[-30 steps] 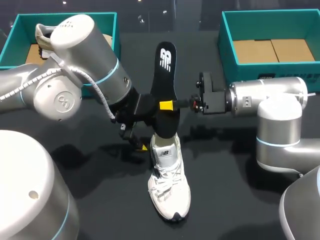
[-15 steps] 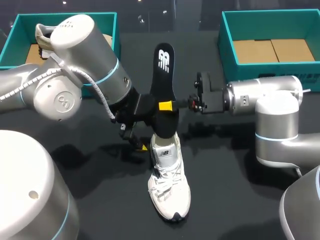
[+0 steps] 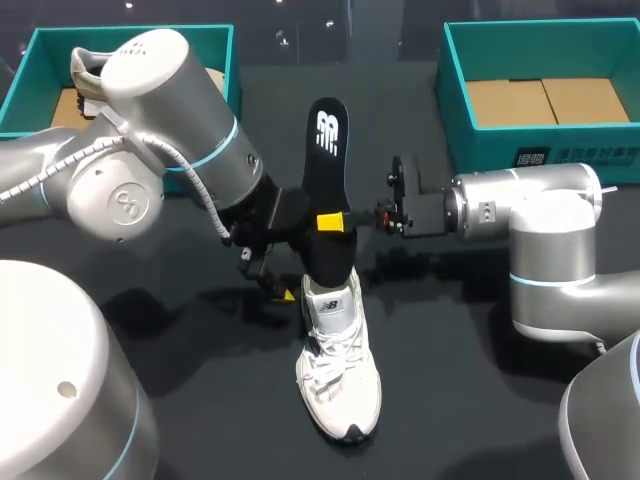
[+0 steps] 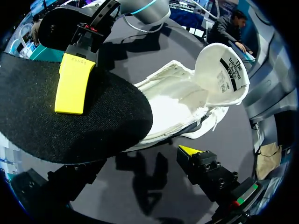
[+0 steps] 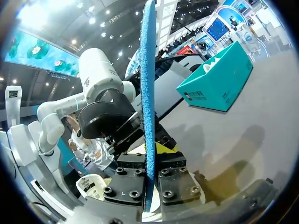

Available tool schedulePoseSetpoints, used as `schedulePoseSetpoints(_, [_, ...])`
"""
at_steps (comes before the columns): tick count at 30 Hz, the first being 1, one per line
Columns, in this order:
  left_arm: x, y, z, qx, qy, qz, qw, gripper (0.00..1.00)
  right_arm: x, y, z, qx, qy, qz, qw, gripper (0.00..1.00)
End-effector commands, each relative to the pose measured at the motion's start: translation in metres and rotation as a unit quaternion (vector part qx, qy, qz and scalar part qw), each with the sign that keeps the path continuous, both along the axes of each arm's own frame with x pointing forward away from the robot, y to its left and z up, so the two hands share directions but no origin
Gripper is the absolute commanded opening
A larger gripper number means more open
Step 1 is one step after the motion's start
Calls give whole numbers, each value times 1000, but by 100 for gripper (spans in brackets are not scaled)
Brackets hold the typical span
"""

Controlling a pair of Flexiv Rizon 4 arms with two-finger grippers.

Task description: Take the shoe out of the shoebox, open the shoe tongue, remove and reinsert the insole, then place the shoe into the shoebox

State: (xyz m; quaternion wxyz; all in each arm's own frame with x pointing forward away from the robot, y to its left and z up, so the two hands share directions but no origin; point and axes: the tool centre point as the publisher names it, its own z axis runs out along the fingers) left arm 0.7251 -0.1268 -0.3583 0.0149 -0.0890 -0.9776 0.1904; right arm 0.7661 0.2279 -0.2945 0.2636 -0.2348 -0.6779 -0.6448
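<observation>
The insole (image 3: 325,190) has sunk a little toward the shoe (image 3: 338,365) in the last second. The right gripper (image 3: 333,222) carrying it has moved down.

Nearest, the shoe lies on its sole with its toe toward the robot. Its tongue (image 4: 223,70) is pulled up and forward, so the mouth gapes. Beside the shoe's heel, on its left, the left gripper (image 4: 135,163) stands wide with only bare table between its fingers, and it holds nothing. Just above the heel, the right gripper is clamped on the insole from both faces. The insole's near end dips at the shoe's collar, and the rest slants up and away beyond the heel.

By my reading, the shoe is out of its box, the tongue is opened and the insole has been drawn. It now seems to be going back in. Seating it flat and boxing the shoe are left.

The table (image 3: 460,390) is matte black. Well beyond the shoe sit two teal boxes. The left box (image 3: 30,75) holds what looks like another pale shoe. The right box (image 3: 490,155) shows only its cardboard floor.
</observation>
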Motion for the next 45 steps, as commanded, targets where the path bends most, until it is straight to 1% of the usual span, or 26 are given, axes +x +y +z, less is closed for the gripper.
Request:
schedulePoseSetpoints(1, [-1, 0, -1, 1, -1, 0, 1000, 100, -3, 3, -1, 0, 1, -2, 1000, 0])
schedulePoseSetpoints(23, [-1, 0, -1, 1, -1, 0, 1000, 100, -14, 8, 10, -14, -1, -3, 1000, 0])
schedulePoseSetpoints(34, [-1, 0, -1, 1, -1, 0, 1000, 100, -21, 4, -1, -13, 16, -9, 1000, 0])
schedulePoseSetpoints(45, [-1, 0, -1, 1, -1, 0, 1000, 100, -29, 4, -5, -17, 42, 1, 999, 0])
